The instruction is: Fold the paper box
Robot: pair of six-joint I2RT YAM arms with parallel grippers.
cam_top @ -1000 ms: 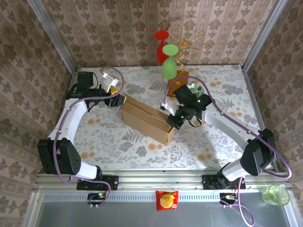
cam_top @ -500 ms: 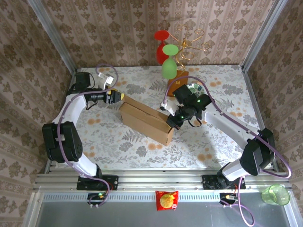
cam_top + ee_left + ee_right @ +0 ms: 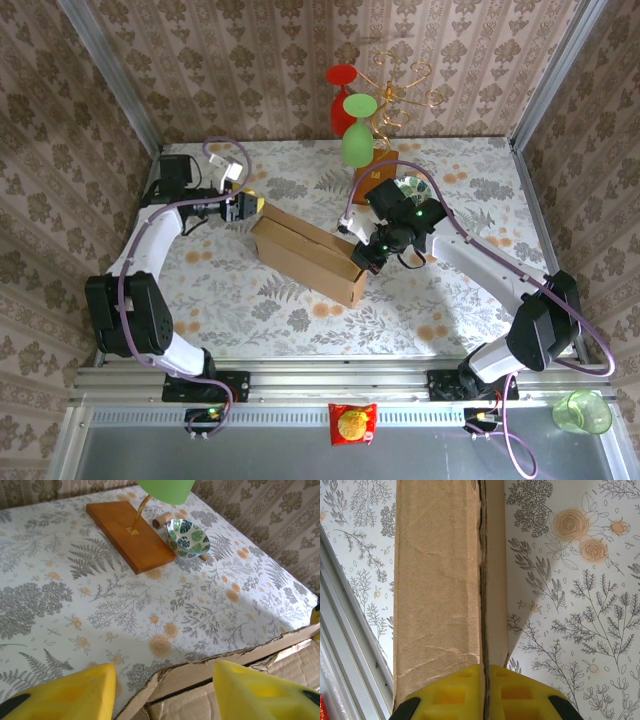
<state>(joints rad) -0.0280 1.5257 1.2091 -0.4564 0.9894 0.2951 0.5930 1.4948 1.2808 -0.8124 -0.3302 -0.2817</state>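
Item: paper box (image 3: 308, 252), tan corrugated card, already raised into a long shallow trough. Lies diagonally on the desk (image 3: 240, 310), stretched from the left jaws to the right jaws. Unmoved over the last second.

Right jaws: clenched on the top edge of the box's long wall, near its end, yellow fingers (image 3: 520, 692) pressed together over the card edge, long side running straight away from them. Same hold as a second ago.

Left jaws: released, yellow fingers (image 3: 60, 695) spread apart, ragged rim of the box's other end (image 3: 225, 665) just below and between them. Contact with the card not discernible.

Change noted: left arm (image 3: 150, 235) re-posed, links swung, jaws nudged slightly closer over the box corner. Left jaws also partly closed.

Beyond the left jaws: wooden stand base (image 3: 132, 535) and leaf-patterned dish (image 3: 187, 536), side by side, well apart from the box.

Meaning for the task, as a judgement: a re-aim, not a fold. One end pinned as anchor, other end lined up for work on a wall or flap. No new crease; closing apparently not yet done. Next need, probably: descend and close on the rim without dragging the box out of the right jaws.
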